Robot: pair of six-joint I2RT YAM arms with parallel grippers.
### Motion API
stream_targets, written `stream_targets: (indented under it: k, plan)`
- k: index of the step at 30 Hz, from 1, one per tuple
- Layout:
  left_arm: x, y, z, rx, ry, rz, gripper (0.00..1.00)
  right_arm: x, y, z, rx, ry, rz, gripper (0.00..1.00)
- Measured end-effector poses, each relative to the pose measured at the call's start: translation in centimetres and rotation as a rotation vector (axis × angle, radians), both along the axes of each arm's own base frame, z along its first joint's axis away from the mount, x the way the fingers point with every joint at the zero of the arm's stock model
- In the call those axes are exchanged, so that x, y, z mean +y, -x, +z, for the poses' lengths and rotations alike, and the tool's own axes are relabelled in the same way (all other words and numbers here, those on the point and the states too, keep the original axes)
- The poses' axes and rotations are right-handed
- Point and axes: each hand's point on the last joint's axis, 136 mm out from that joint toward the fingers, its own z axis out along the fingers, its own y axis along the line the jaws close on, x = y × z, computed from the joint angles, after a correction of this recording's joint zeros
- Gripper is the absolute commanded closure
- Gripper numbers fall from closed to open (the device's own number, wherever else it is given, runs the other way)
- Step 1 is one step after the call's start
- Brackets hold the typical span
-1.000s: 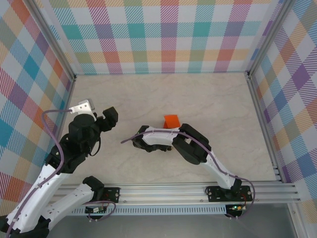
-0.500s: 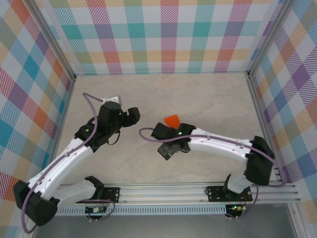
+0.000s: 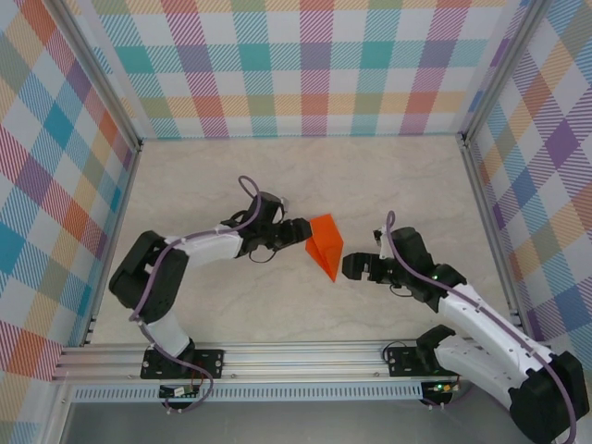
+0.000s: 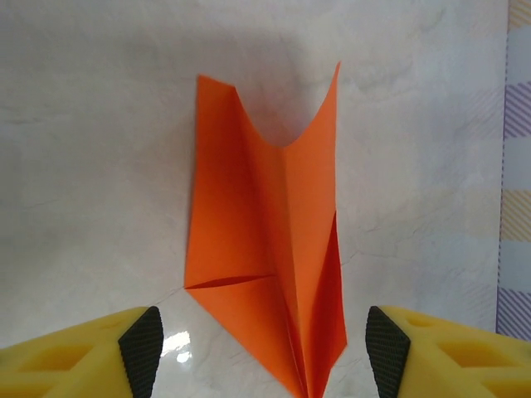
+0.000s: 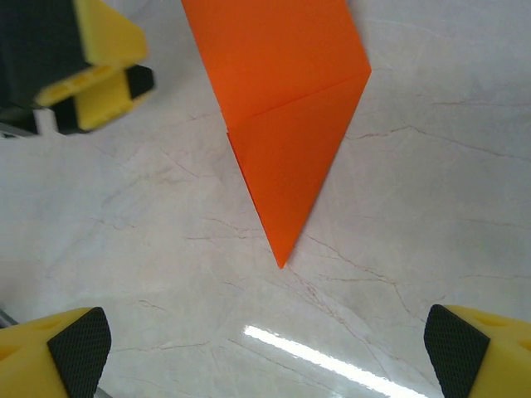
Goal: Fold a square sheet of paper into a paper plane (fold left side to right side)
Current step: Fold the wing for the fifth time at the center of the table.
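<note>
The paper plane (image 3: 324, 244) lies on the tabletop (image 3: 231, 176), partly between the spread, empty left fingers (image 4: 143, 342). The right fingers (image 5: 81, 348) gape empty just beyond its point. It is light, floppy and probably slippery, so pinch the layered centre crease.

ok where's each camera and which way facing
top external: overhead from behind, looking down; left gripper and right gripper flank the orange paper.
left wrist: on left arm, facing the paper; open left gripper at bottom.
right wrist: on right arm, facing paper's tip; open right gripper at bottom, left gripper top left.
all share the paper.
</note>
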Motion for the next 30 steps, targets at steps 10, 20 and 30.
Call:
stream_targets:
  k: [10,20,30]
  plan:
    - [-3.5,-0.8,-1.2,0.021,0.089,-0.056,0.68,0.0,-0.7,-1.0,0.095,-0.168,-0.019,0.0]
    - [-3.9,-1.9,-0.8,-0.023,0.103,-0.069,0.65,-0.5,-1.6,-2.1,0.17,-0.272,-0.009,0.0]
    - [-4.3,-4.2,-1.2,-0.017,0.122,-0.067,0.61,-0.3,-1.3,-2.5,0.188,-0.278,0.017,0.0]
